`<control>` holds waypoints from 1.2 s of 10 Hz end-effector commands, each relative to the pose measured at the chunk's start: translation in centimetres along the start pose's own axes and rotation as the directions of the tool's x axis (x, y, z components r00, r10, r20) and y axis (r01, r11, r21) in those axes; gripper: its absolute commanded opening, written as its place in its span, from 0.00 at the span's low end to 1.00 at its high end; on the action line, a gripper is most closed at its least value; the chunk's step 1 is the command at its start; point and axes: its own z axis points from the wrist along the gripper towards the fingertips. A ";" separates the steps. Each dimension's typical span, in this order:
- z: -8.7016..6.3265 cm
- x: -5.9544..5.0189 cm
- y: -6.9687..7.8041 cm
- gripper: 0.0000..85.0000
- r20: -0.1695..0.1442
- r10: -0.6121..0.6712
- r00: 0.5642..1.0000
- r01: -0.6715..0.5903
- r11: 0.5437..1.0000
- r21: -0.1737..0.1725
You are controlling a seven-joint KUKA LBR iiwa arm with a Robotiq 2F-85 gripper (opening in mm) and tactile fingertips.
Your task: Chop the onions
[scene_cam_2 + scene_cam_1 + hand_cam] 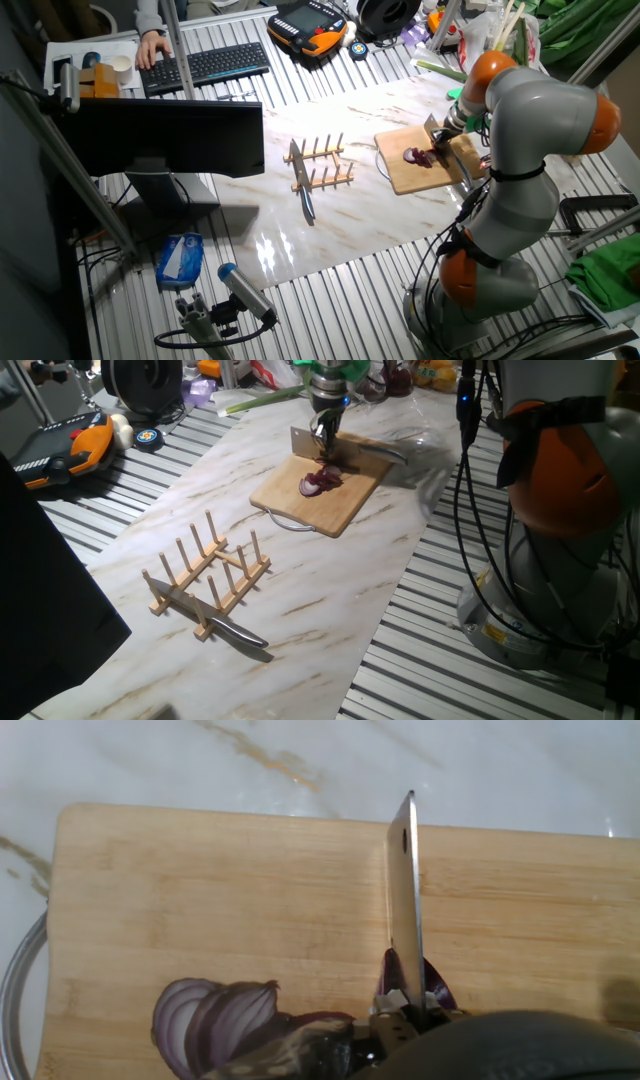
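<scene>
The desk [300,600] carried a rack [205,575] with a knife [235,630] at its foot, and farther back a board [335,495] whose near edge was cut off in the hand view. Over the board the tool [325,432] held a cleaver [404,895] edge-down, its fingers showing at the bottom of the hand view. The onion [215,1015] lay sliced on the board beside the blade, one piece half hidden behind it.
</scene>
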 end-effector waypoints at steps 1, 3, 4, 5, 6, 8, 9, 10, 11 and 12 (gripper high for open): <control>-0.4 0.1 0.0 0.01 -0.006 0.001 1.000 -0.001 1.000 -0.001; -1.1 0.2 0.0 0.01 -0.009 0.004 1.000 -0.004 1.000 0.004; -1.2 0.3 0.0 0.01 -0.012 0.008 1.000 -0.007 1.000 0.001; -1.0 0.3 0.1 0.01 -0.012 0.009 1.000 -0.009 1.000 -0.001; -0.8 0.4 0.3 0.01 -0.012 0.012 1.000 -0.012 1.000 -0.001; 0.2 0.8 0.5 0.01 -0.006 0.020 1.000 -0.020 1.000 -0.004; 0.5 0.9 0.6 0.01 -0.003 0.023 1.000 -0.023 1.000 -0.004; 0.3 0.9 0.5 0.01 -0.003 0.025 1.000 -0.025 1.000 -0.004; 0.2 0.9 0.5 0.01 -0.003 0.025 1.000 -0.025 1.000 -0.001; 0.0 0.8 0.5 0.01 -0.004 0.025 1.000 -0.025 1.000 -0.001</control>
